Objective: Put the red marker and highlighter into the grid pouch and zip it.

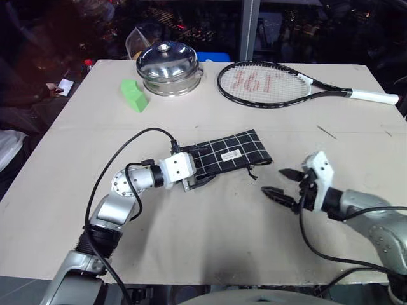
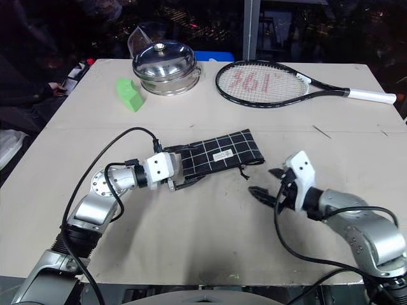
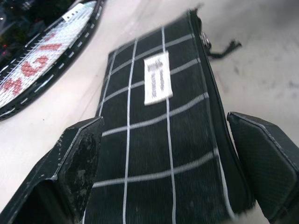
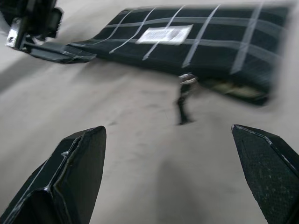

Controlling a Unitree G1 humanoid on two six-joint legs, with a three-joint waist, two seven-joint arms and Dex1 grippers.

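The grid pouch (image 1: 232,152), black with white lines and a small white label, lies flat in the middle of the table. Its dark pull cord (image 4: 183,105) hangs off the near right corner. My left gripper (image 1: 198,166) is open at the pouch's left end, one finger on each side of the fabric (image 3: 159,154). To the pouch's right and slightly nearer, my right gripper (image 1: 273,181) stands open and empty just above the table, pointing at the cord (image 1: 251,171). The red marker and the highlighter are out of view.
A green wedge-shaped block (image 1: 133,95) and a steel pot with a lid (image 1: 168,67) stand at the back left. A tennis racket (image 1: 267,84) lies at the back right. The beige table (image 1: 210,235) has free room in front of the pouch.
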